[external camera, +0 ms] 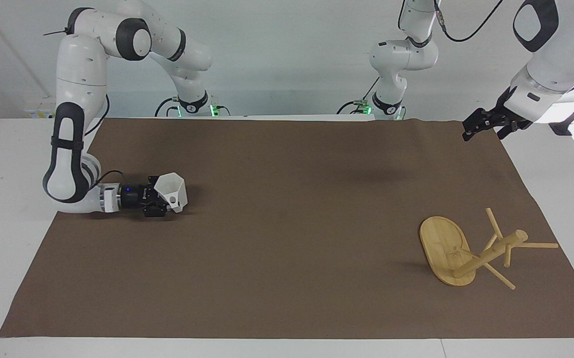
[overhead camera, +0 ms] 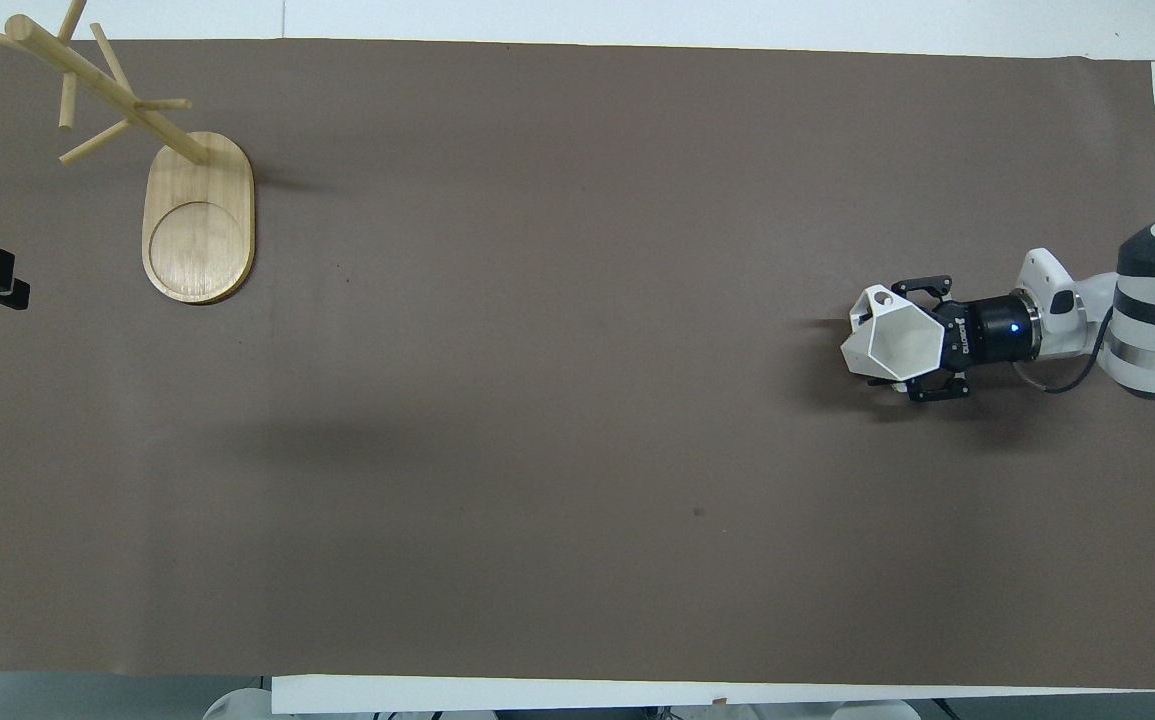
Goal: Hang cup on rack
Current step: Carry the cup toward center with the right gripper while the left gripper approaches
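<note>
- right gripper fingers clamped on the small white faceted plastic cup, held low over the brown mat at the right arm's end, mouth up, handle side toward the table's middle
- left gripper waits raised over the mat corner at the left arm's end; fingers: open
- light bamboo rack with oval base and thin angled pegs stands at the left arm's end, well apart from cup
- progress, my read: grasp done; carry across and hooking the handle on a peg left
- mat between cup and rack shows nothing in the way; rack sits near the mat edge, pegs stick out, approach with care
</note>
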